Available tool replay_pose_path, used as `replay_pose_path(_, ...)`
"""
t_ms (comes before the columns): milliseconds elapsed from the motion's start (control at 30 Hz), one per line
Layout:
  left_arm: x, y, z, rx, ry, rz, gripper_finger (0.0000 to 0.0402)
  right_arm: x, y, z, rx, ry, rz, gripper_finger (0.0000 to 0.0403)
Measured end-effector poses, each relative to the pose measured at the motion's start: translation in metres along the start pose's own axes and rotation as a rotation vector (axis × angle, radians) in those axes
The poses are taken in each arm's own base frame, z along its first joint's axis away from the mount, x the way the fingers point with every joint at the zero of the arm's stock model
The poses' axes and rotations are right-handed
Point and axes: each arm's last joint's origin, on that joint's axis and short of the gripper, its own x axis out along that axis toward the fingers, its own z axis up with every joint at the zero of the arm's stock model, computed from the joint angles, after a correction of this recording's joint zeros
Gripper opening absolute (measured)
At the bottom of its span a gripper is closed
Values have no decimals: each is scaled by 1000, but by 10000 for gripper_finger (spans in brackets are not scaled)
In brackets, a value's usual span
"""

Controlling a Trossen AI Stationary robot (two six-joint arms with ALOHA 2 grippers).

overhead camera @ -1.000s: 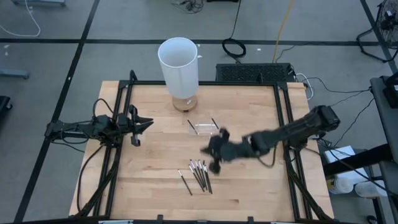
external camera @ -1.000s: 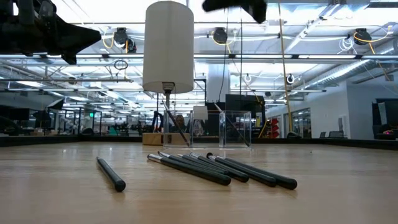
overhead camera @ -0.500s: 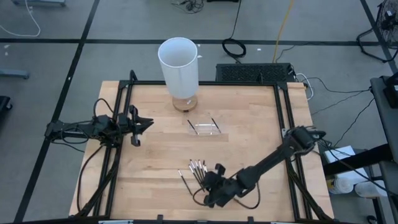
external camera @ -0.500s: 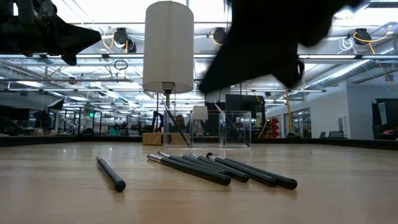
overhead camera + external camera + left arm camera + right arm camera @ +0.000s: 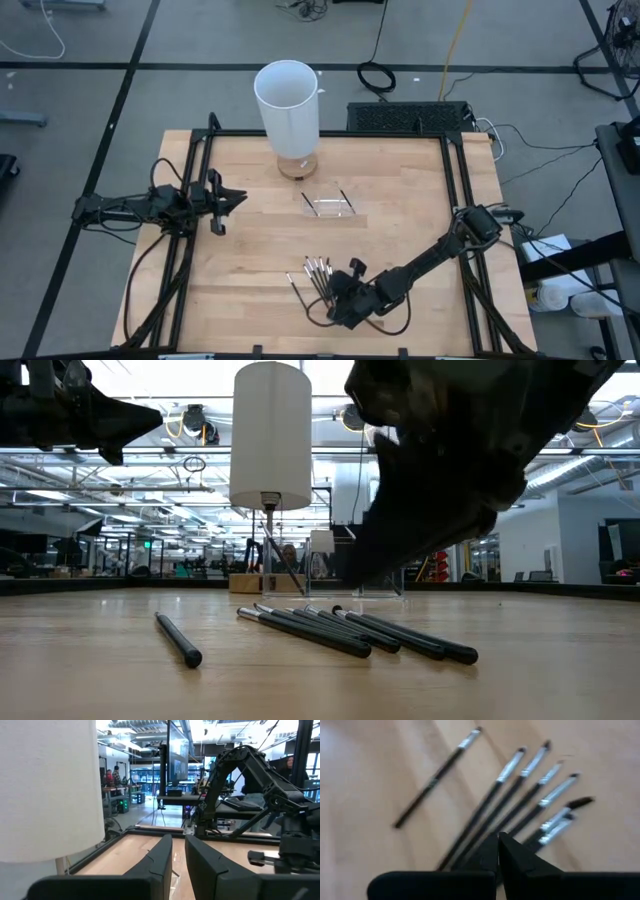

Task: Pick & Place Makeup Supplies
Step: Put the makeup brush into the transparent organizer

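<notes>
R gripper (image 5: pixel 335 312) has swung from mid-table down over makeup brushes (image 5: pixel 318 280), fingers pressed together, empty. Brushes lie untouched at near edge; pick pending. L gripper (image 5: pixel 232 198) waits, slightly apart.

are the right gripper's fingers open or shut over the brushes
Shut: the right gripper fingers meet with no gap, holding nothing, above the brushes lying flat.
</notes>
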Motion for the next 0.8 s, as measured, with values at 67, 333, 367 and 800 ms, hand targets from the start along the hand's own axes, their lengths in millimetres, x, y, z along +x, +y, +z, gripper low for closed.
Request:
replay_pose_path(67,0,0,0,-1,4,0,62,0,-2,-1,-5,-7,-25,0)
replay_pose_path(333,0,0,-2,7,17,-1,63,5,-8,3,12,28,-32,0)
replay_pose_path(367,0,0,-2,7,17,-1,62,5,-8,4,9,26,-36,0)
replay_pose_path(800,0,0,-2,8,17,-1,63,10,-17,-2,25,91,-85,0)
